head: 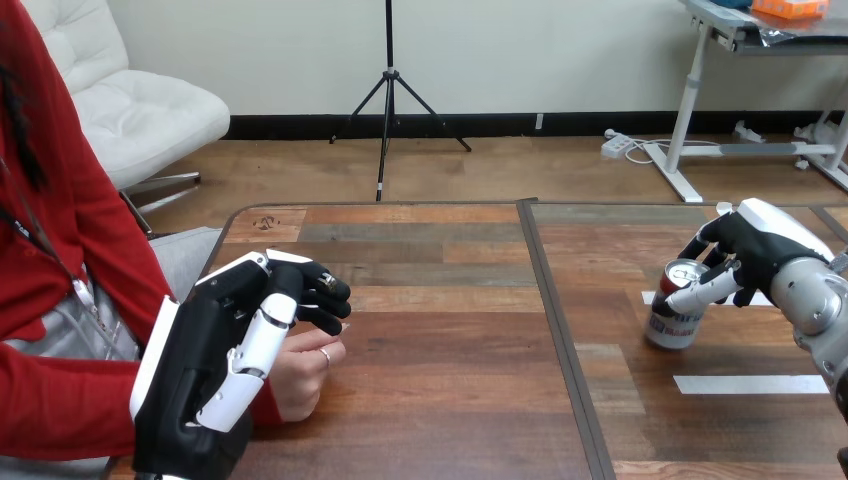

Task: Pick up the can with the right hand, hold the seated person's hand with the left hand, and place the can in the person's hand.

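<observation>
A plain white wall runs across the back, ending in a black baseboard above a brown wood-plank floor. A white padded chair stands at the left. A black tripod stand stands near the wall, its legs spread on the floor. At the right, a desk on white legs stands over a white power strip. The worktop is of mixed wood planks, crossed by a dark seam, with white tape strips at its right.
</observation>
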